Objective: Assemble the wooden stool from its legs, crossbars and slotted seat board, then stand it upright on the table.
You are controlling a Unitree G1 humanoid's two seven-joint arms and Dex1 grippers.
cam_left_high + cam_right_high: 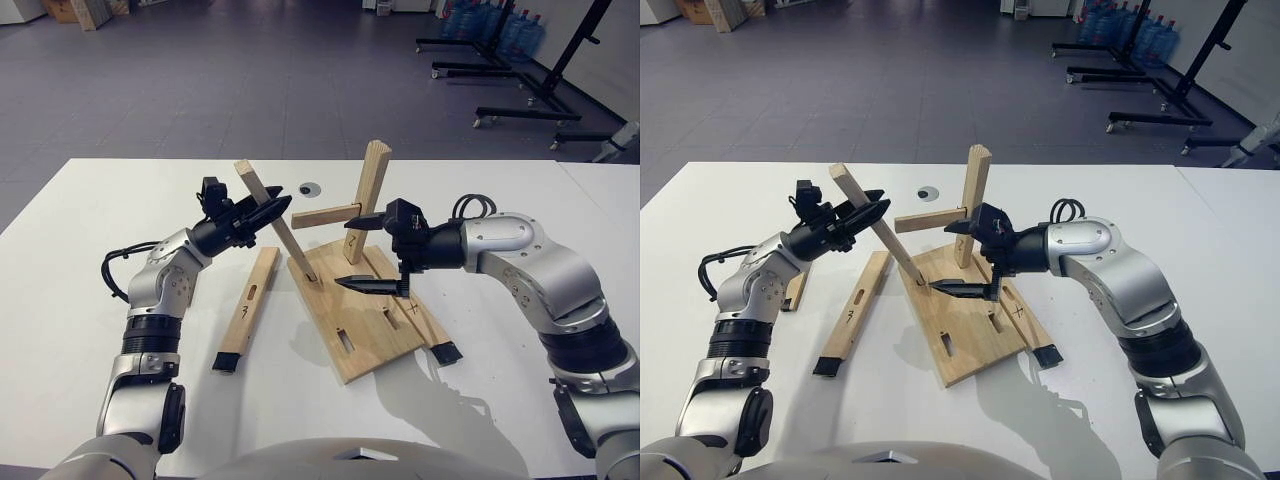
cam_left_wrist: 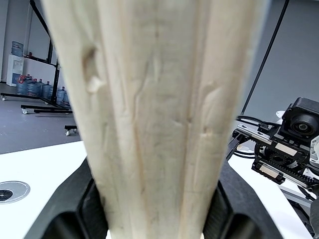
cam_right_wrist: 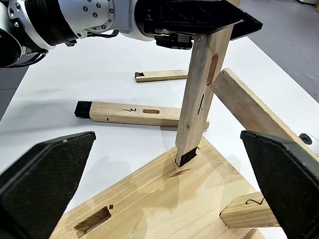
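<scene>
Seat board (image 1: 370,347) lies flat mid-tabletop (image 1: 90,230), between the two arms. Tilted leg (image 1: 296,246) leans w/ its lower end in a slot at the board's far-left corner. Left hand (image 1: 283,207) is clamped on it near the top end, closed round the wood. Second leg (image 1: 372,178) stands nearly upright at the board's far side, w/ a crossbar (image 1: 322,216) sticking out sideways, free end just beside the tilted leg. Right hand (image 1: 352,252) sits right at that second leg, spread wide, gripping nothing. Its upper fingertip is close by the crossbar joint, contact can't tell; the lower one hovers over the board. Third leg (image 1: 250,298) lies flat on the tabletop left of the board, apart from it. Right wrist view gives the close look: the tilted leg's black-capped foot (image 3: 187,158) seated in the board, plus an open slot (image 3: 92,219) nearer the board's edge. Left wrist view has the wood grain right up close btwn the black fingers (image 2: 75,204).
</scene>
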